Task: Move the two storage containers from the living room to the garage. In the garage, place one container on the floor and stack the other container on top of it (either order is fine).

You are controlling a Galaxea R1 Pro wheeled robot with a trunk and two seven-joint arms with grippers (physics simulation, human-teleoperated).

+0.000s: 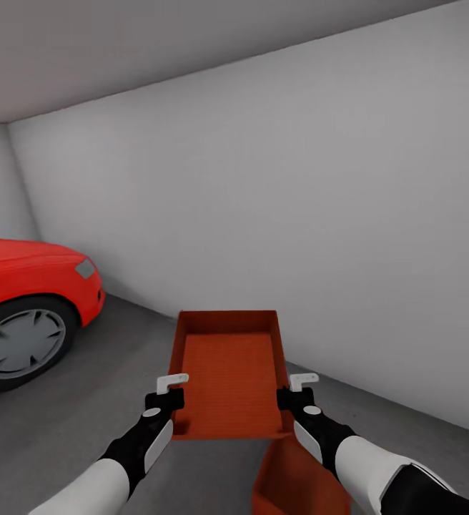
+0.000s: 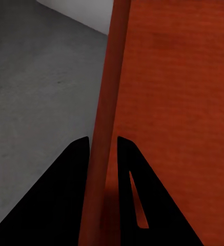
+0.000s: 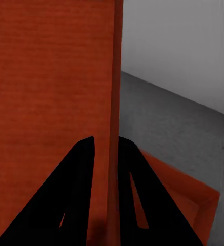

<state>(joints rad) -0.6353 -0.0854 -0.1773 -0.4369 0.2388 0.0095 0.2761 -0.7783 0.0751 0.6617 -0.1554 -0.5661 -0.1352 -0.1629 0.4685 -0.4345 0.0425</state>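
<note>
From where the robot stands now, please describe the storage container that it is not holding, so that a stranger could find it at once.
Start at the red car in the garage, then go across the grey floor toward the white wall. Both hands grip one orange-red container by its side walls. The other container sits below it, near the right hand, partly hidden, with no hand on it.
</note>
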